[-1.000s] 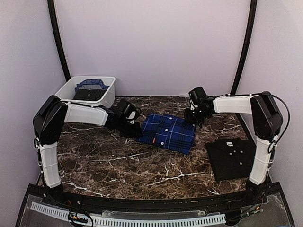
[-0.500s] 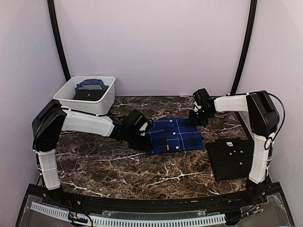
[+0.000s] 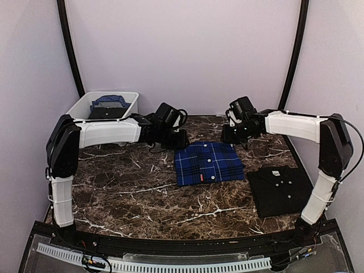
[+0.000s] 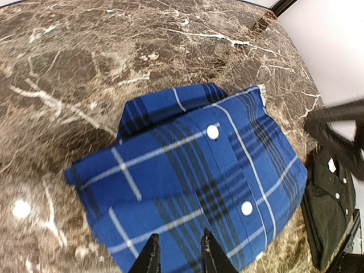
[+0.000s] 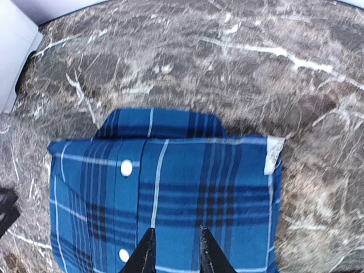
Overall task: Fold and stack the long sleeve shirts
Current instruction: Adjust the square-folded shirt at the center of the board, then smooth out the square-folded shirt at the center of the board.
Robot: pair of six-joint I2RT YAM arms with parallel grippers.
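Observation:
A royal-blue plaid long sleeve shirt [image 3: 207,163] lies folded in a rectangle at the table's middle, buttons up; it fills the left wrist view [image 4: 193,176] and the right wrist view [image 5: 170,187]. A black long sleeve shirt [image 3: 278,190] with white buttons lies folded at the right, its edge showing in the left wrist view [image 4: 333,210]. My left gripper [image 3: 177,140] [image 4: 180,236] hovers above the plaid shirt's far left corner, jaws slightly open with nothing between them. My right gripper [image 3: 230,136] [image 5: 176,230] hovers above its far right corner, also slightly open and empty.
A white plastic tub [image 3: 128,116] stands at the back left with blue and black cloth inside; its wall shows in the right wrist view [image 5: 14,51]. Brown marble table [image 3: 142,193] runs to lilac walls at the back and sides.
The plaid shirt was shifted right and turned square to the table. Both grippers have since let go of its edges and lifted back toward the far side.

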